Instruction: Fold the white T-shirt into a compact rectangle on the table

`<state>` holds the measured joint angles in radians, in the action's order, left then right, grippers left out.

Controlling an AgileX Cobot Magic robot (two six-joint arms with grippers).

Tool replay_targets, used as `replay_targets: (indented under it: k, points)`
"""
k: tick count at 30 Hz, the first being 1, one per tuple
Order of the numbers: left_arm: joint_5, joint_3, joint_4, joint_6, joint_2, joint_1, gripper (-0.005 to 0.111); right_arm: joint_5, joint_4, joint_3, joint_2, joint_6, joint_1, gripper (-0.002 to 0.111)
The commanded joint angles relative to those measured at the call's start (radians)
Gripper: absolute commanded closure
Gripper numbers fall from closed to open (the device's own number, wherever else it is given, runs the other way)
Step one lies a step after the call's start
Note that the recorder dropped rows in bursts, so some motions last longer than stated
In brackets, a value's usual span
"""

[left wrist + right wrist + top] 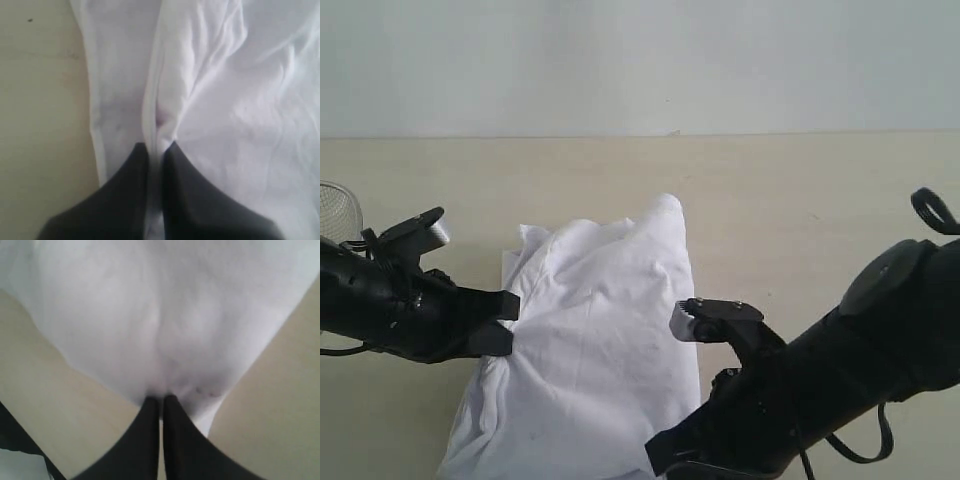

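- A round wire-mesh basket (pixel 334 211), silvery, sits at the far left edge on my left side, only partly in frame.
- A plain pale wall (pixel 640 60) runs across the whole background, meeting the surface in a straight line.

White T-shirt (pixel 590 350), beige table (pixel 800 200)

One white T-shirt (pixel 590 340) lies in the middle of the exterior view. One table (pixel 800 200) fills the lower two thirds of that frame, and one wall (pixel 640 60) fills the top. Two black arms show: the left arm (pixel 380 300) at the left edge and the right arm (pixel 840 360) at the lower right. There are two grippers, the left gripper (pixel 156 147) and the right gripper (pixel 161 399), each with two fingers. One wire basket (pixel 335 212) sits at the left edge.
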<state>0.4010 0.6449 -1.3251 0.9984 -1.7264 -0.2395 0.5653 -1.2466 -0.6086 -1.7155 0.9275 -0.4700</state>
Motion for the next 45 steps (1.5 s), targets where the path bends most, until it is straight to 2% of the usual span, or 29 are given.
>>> replay_targets:
  k: [1,6,12,22,26,30,32,38,45]
  points:
    - [0.006,-0.004,0.006,-0.006,-0.001,-0.003,0.102,-0.008,0.063,0.003,-0.002,-0.033,-0.007,0.108]
    - [0.018,-0.004,0.007,-0.003,-0.001,-0.003,0.102,-0.041,0.188,0.003,-0.002,-0.144,-0.007,0.108]
    - [0.062,-0.004,0.033,0.003,-0.001,-0.003,0.102,-0.039,0.186,0.003,0.030,-0.145,-0.007,0.108]
    - [0.046,-0.004,0.033,0.011,-0.001,-0.003,0.101,-0.049,0.169,-0.074,0.154,-0.160,-0.007,0.108]
    - [0.037,-0.004,0.033,0.011,-0.001,-0.003,0.083,-0.047,0.160,-0.092,0.095,-0.144,-0.007,0.108]
    - [0.037,-0.004,0.033,-0.010,-0.001,-0.003,0.053,-0.050,0.158,-0.092,0.053,-0.126,-0.007,0.108]
    - [0.037,-0.004,0.033,-0.020,-0.001,-0.003,0.050,-0.052,0.158,-0.092,0.038,-0.121,-0.007,0.108]
    - [0.078,-0.004,0.033,-0.038,0.058,-0.003,0.055,-0.059,0.158,-0.092,0.019,-0.114,-0.007,0.108]
    - [0.066,0.048,0.035,-0.040,0.174,-0.003,0.084,-0.060,0.158,-0.092,0.019,-0.111,-0.007,0.108]
